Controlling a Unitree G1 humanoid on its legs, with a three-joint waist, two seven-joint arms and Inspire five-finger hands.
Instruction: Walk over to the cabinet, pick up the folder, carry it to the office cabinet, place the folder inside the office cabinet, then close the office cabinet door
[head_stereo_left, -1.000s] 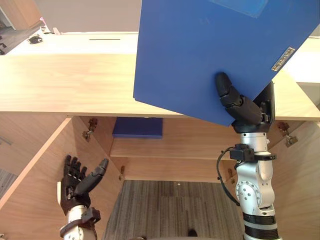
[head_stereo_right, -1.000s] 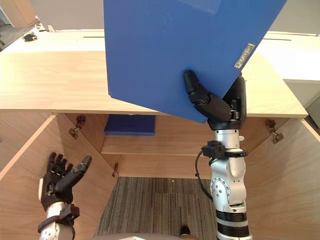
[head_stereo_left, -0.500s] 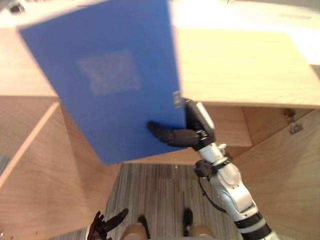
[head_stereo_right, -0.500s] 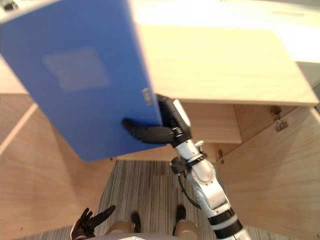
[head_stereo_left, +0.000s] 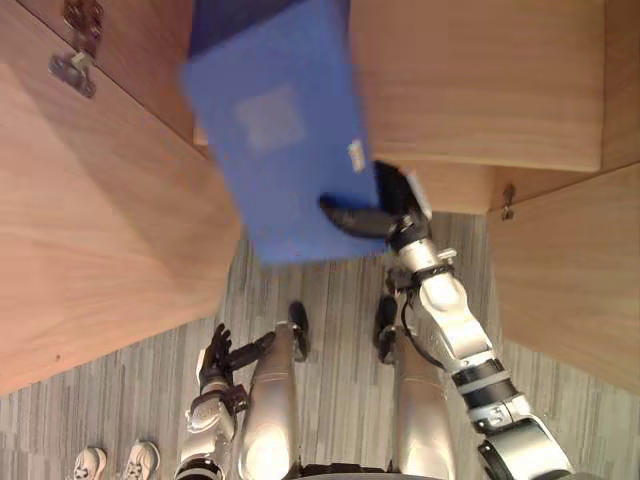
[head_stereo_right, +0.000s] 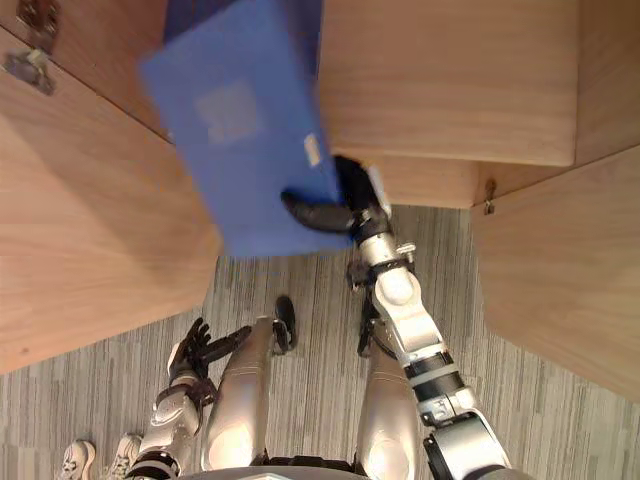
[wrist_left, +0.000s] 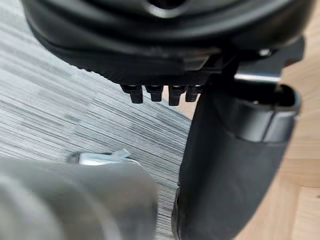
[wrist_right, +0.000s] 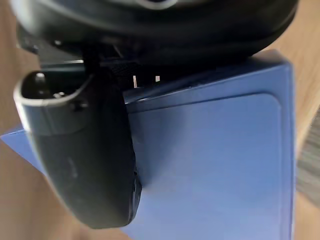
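Folder (head_stereo_left: 280, 150) in R hand (head_stereo_left: 360, 219), by cabinet (head_stereo_left: 470, 80)

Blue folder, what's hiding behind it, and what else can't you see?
Right hand: its fingers are behind the folder in the left eye view.
Folder's pale label: blurred, unreadable.
Cabinet inside: partly covered by the folder.
White shoes: cut by the bottom edge, wearer unseen.

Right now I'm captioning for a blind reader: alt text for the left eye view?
The right hand grips a blue folder by its edge, raised before the open wooden cabinet. The left hand hangs open low, over striped carpet.
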